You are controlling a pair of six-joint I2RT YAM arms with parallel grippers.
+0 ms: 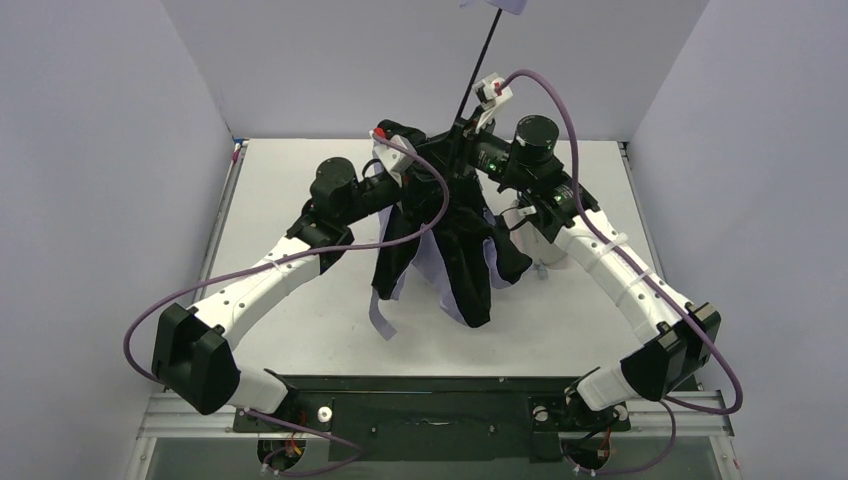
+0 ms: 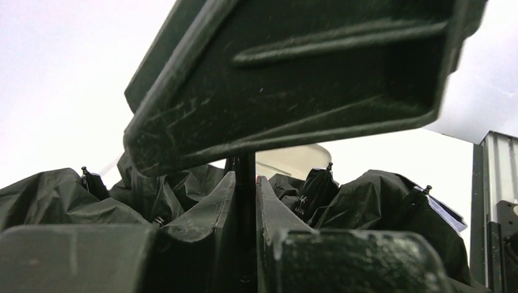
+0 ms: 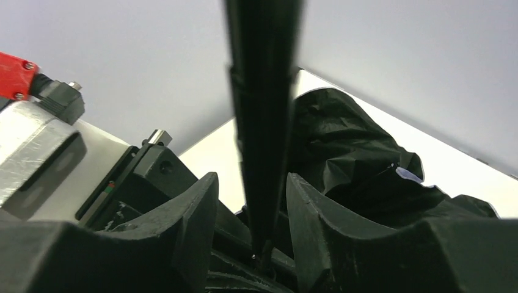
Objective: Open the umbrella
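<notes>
Umbrella-opening task, partway through. I have the umbrella stood up between the two arms. Its shaft runs up and away from both claws to the handle at the top edge of the overhead view. The canopy hangs below the claws in slack black folds with pale edges, and its lower tips reach the table.

The left claw is clenched on the shaft just above the bunched fabric, and its wrist view shows the thin black rod pinched between the two fingers. The right claw sits just beside it, on the far side of the same rod. Here the claw is released: the fingers stand on either side of the shaft with a sliver of gap on each side, guiding it rather than gripping.

Done, as I judge it: the umbrella is lifted and the shaft extended. Left to do: spread the canopy. The ribs lie collapsed and nothing is taut. I cannot make out the runner among the folds. My guess is that it must be slid along the shaft until it locks.
</notes>
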